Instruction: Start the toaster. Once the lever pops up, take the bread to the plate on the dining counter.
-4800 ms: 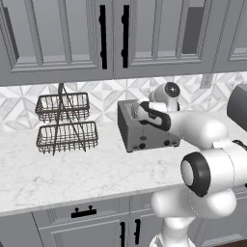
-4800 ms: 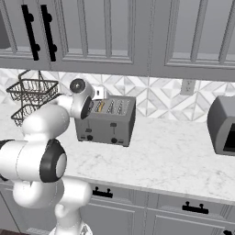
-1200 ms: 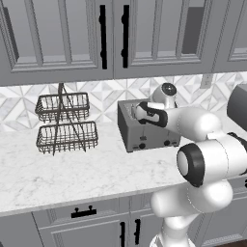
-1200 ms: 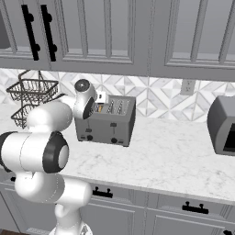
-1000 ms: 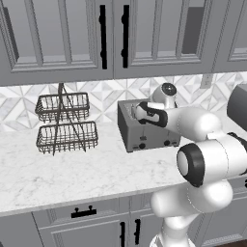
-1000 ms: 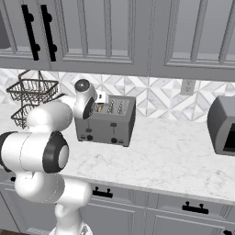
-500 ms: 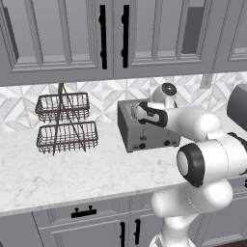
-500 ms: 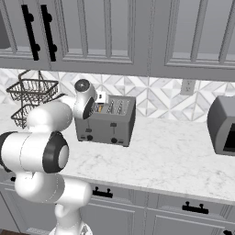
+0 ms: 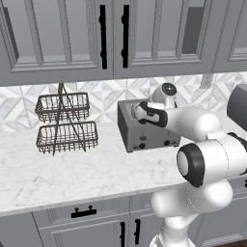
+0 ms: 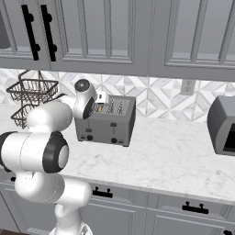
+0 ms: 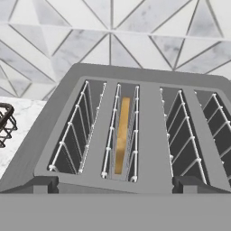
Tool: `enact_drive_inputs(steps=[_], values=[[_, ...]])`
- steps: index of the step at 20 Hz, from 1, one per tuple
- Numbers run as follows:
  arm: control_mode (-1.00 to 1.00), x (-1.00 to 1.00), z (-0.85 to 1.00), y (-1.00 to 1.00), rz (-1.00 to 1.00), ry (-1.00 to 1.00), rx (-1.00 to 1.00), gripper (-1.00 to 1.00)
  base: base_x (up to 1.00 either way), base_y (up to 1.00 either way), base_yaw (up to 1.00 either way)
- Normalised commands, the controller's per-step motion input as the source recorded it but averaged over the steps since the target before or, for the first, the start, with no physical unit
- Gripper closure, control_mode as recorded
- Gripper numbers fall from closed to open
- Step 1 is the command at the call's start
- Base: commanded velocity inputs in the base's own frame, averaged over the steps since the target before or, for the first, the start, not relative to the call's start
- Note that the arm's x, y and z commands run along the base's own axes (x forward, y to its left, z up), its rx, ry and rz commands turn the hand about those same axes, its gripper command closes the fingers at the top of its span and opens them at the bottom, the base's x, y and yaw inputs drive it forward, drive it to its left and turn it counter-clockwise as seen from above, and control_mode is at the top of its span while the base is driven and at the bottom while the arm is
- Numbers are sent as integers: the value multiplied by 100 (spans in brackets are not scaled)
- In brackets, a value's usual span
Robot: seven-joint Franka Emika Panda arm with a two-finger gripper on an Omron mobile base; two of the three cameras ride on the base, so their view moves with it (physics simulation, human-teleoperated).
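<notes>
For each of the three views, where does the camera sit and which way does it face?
Left base view: behind-left, facing the counter; arm rises lower right toward the toaster, beside the wire basket rack.
Right base view: behind-right, same toaster; arm lower left.
Hand view: above the toaster, looking into its slots at the bread.
All three share the toaster.

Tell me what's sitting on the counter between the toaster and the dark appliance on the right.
Nothing: in the right base view, bare marble counter runs from the toaster to the dark appliance.
</notes>
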Motion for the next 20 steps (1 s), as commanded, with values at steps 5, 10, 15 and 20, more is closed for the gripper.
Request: enact_drive_inputs(steps=[5, 10, 15, 20], values=[[-100, 0, 0, 0, 0, 0, 0, -100, 0, 0, 0], [-100, 0, 0, 0, 0, 0, 0, -100, 0, 0, 0], [-100, 0, 0, 0, 0, 0, 0, -100, 0, 0, 0], [-100, 0, 0, 0, 0, 0, 0, -100, 0, 0, 0]])
